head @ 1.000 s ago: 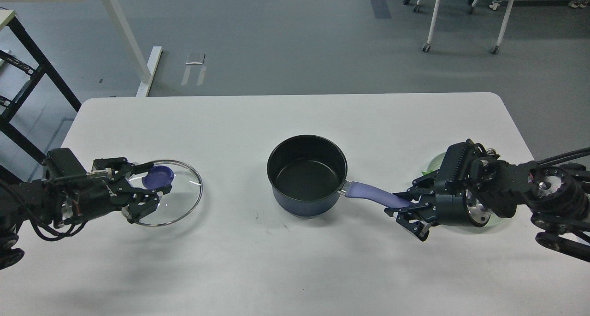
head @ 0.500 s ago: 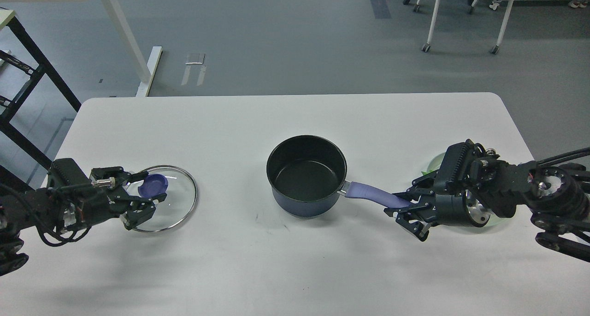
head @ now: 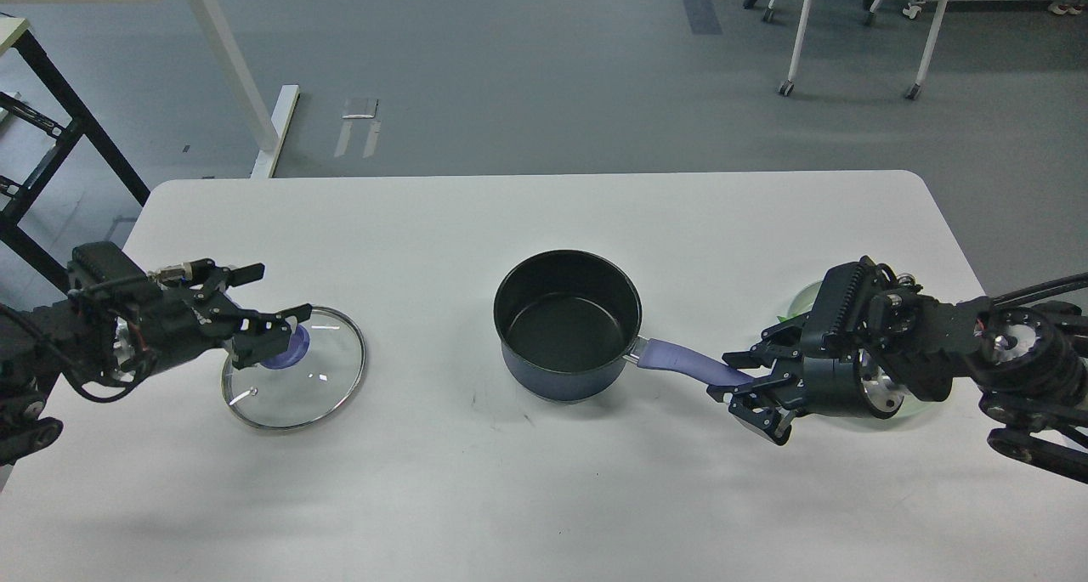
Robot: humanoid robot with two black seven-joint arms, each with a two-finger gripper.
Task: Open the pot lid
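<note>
From the head view, the dark pot (head: 568,323) stood uncovered near the middle of the white table (head: 527,217), and its glass lid (head: 294,380) lay flat on the table well off to the left — blue knob (head: 284,350) up. The left tool (head: 259,302) hung at the lid's far-left edge with its fingers spread apart, holding nothing. On the other side, the right tool (head: 755,388) had its fingers closed around the end of the pot's blue handle (head: 684,364) — a pale green disc (head: 803,297) showed partly behind that arm.
</note>
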